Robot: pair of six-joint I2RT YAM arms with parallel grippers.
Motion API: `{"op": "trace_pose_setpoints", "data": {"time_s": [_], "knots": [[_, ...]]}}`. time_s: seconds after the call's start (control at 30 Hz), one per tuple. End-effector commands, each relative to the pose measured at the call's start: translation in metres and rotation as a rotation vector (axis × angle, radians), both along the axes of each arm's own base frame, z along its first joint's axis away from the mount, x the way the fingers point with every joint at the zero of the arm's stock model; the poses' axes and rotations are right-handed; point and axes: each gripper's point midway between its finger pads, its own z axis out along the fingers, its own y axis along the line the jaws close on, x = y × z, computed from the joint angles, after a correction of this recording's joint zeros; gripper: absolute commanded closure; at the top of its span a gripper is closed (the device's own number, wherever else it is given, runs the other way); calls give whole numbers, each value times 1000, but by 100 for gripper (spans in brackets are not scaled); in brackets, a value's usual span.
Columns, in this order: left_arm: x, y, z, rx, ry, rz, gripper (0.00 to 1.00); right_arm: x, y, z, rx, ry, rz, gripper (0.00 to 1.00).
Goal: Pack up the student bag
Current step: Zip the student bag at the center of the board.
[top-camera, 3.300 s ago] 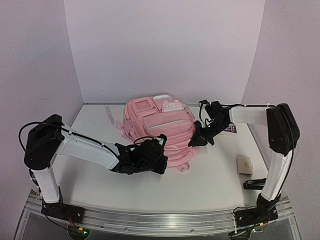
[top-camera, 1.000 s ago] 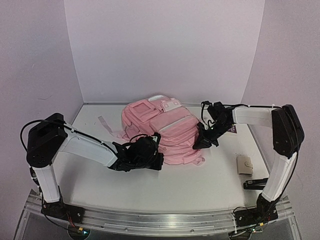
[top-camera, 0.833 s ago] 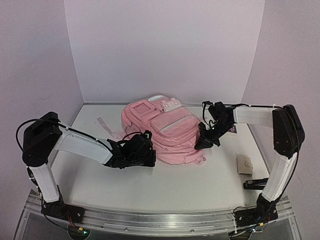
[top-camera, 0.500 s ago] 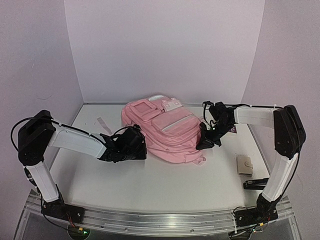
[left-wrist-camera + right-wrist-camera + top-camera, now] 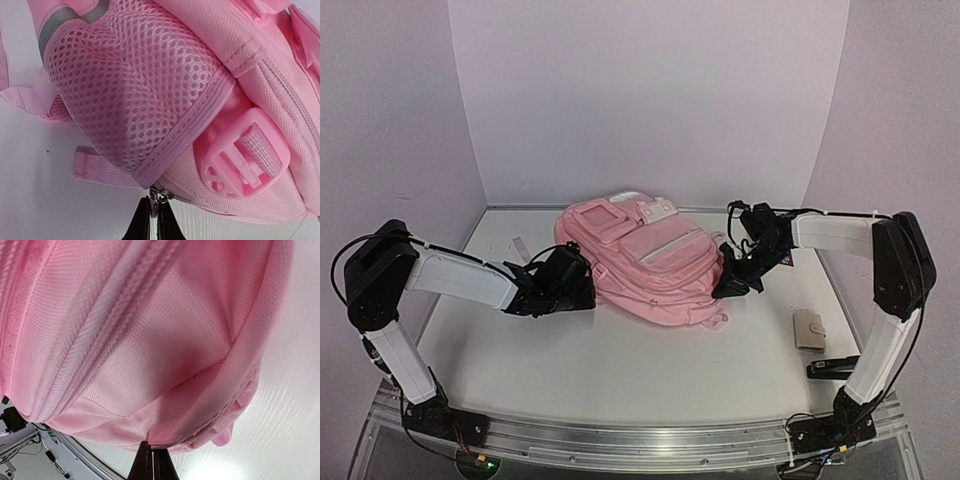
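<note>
There is one student bag [image 5: 642, 255], pink and soft, lying flat at the middle of the worktop [image 5: 650, 365], towards the far side. Two arms reach for it, one from each side. Three small things lie to the right: a beige pouch [image 5: 809, 329] near the right edge, a black object [image 5: 831, 368] nearer than it, and a dark item [image 5: 782, 257] mostly hidden behind the right arm. One pale strap [image 5: 518, 243] trails from the bag to the far left.

The left arm stretches low across the worktop, its left end effector [image 5: 588, 292] at the bag's near left side. In the left wrist view the left end effector [image 5: 154, 222] is clenched on a small metal zip pull [image 5: 155, 195] just below the one mesh pocket [image 5: 130, 85]; one pink buckle [image 5: 245, 155] sits to the right of it. The right arm bends down from the far right, and its right end effector [image 5: 722, 289] meets the bag's right edge. In the right wrist view the right end effector [image 5: 151, 462] is pinched shut on a seam of the bag's fabric.

Both wrist views cut the fingers off at the bottom edge. What the black object and the dark item are cannot be made out.
</note>
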Motion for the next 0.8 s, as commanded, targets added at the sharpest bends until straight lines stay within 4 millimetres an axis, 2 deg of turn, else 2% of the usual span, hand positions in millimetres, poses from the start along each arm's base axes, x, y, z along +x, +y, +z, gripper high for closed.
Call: {"op": "trace_pose_setpoints", "data": {"time_s": [0.0, 0.07, 0.13, 0.2, 0.27, 0.37, 0.47, 0.57, 0.63, 0.77], "knots": [[26, 37, 24, 59, -85, 131, 100, -5, -24, 3, -50, 0, -27, 100], [24, 35, 22, 56, -71, 108, 100, -4, -18, 13, -9, -17, -7, 100], [19, 26, 24, 18, -61, 47, 96, -1, -12, 24, 26, -39, 13, 87], [13, 18, 33, -38, -68, 2, 89, 5, -7, 39, 54, -83, 37, 72], [6, 15, 40, -71, -68, -36, 77, 14, -3, 56, 75, -143, 65, 57], [-5, 17, 56, -121, -73, -66, 55, 29, 1, 85, 97, -247, 100, 28], [-17, 25, 67, -171, -74, -59, 34, 45, 2, 106, 90, -341, 128, 10], [-25, 29, 78, -232, -78, -50, 25, 66, 8, 114, 80, -393, 148, 7], [-28, 28, 80, -263, -70, -50, 24, 78, 12, 110, 78, -398, 157, 7], [-30, 18, 71, -322, -32, -61, 23, 100, 24, 94, 96, -382, 180, 8]]}}
